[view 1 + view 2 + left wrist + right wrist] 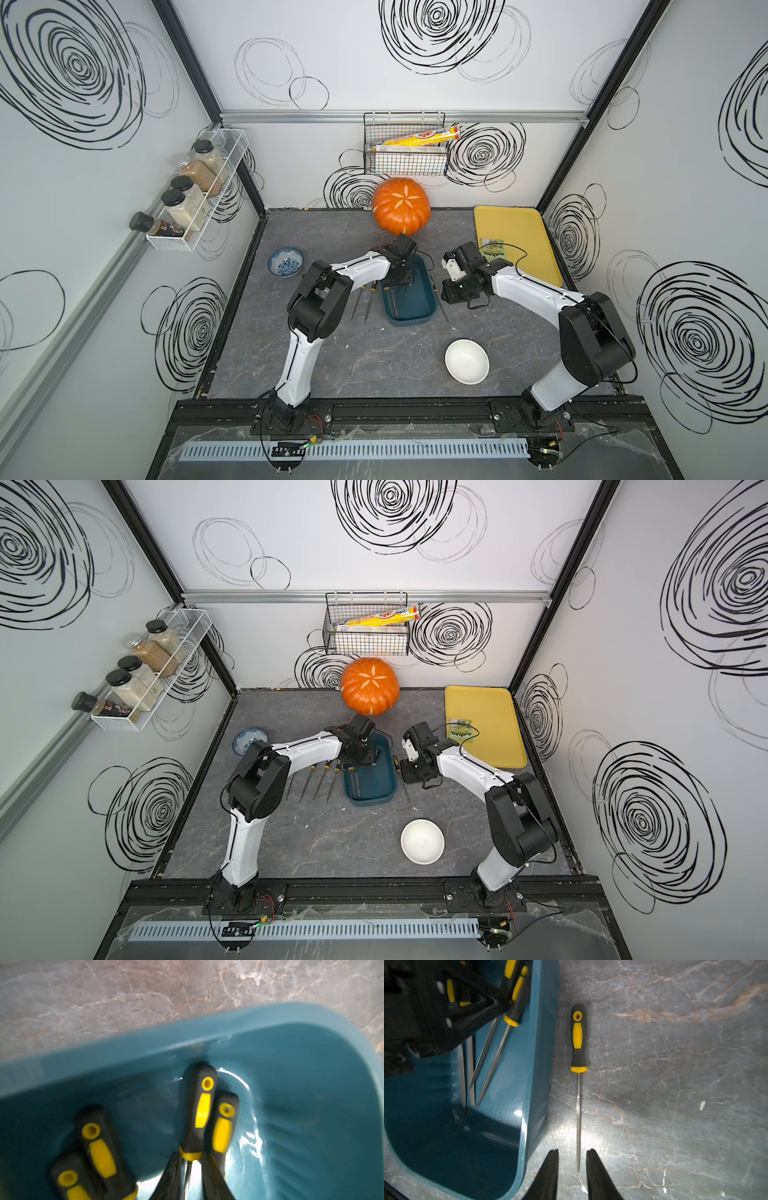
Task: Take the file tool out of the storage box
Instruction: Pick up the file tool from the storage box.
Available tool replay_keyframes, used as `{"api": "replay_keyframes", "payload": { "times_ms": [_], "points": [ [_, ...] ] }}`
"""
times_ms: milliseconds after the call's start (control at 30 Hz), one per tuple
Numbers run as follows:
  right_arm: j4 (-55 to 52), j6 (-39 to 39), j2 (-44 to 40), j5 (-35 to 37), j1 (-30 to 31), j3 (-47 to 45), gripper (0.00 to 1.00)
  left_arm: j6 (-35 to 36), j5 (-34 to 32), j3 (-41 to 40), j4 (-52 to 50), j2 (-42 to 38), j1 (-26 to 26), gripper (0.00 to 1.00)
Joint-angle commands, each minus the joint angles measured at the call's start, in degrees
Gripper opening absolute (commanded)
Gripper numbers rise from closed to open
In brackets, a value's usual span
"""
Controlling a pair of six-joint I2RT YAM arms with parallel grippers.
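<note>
1. The storage box (417, 309) sits mid-table. There's a pumpkin (401, 205) at its 12 o'clock, a yellow tray (519, 232) at 2 o'clock and a white bowl (466, 360) at 5 o'clock.
2. The left gripper (192, 1154) is down inside the box, at the 12 o'clock end.
3. Its fingers (168, 1178) sit close on either side of the yellow collar of a file (202, 1109). I cannot tell whether they are actually squeezing it.
4. That file is in the box, with its handle end up at the wall. Three more files (99, 1147) are in there too, one right alongside it.
5. The right gripper (573, 1151) hovers just outside the box at 3 o'clock, fingers (596, 1178) spread and holding nothing.
6. A loose file (578, 1043) lies flat on the table (675, 1084), parallel to the box wall and just beside it. Its tip shows in the gap between those fingers, clear of both.
7. Over at the box's 9 o'clock, other files (369, 307) lie out on the table.
</note>
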Motion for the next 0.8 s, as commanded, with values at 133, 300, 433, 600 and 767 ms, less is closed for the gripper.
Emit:
{"api": "replay_keyframes", "payload": {
  "times_ms": [133,300,433,600,767],
  "points": [
    [1.49,-0.46,-0.29,-3.21,-0.06,-1.1,0.27,2.35,0.68,2.53,-1.12,4.09,0.87,0.26],
    [2.4,-0.46,-0.09,-4.21,-0.1,-1.44,0.26,2.74,-0.95,3.64,-2.08,5.54,0.29,0.29],
    [2.86,-0.46,-0.2,-4.36,-0.09,-1.95,0.26,3.19,-0.96,3.89,-2.2,6.18,-0.19,0.21],
    [3.71,-0.11,-1.59,-3.65,-0.05,-2.66,0.26,3.06,-0.7,1.93,-0.45,4.13,-0.23,0.0],
    [6.63,0.55,-4.99,-3.12,-0.11,-4.4,0.25,3.48,2.19,-1.74,5.05,-2.53,0.18,0.0]
  ]
}}
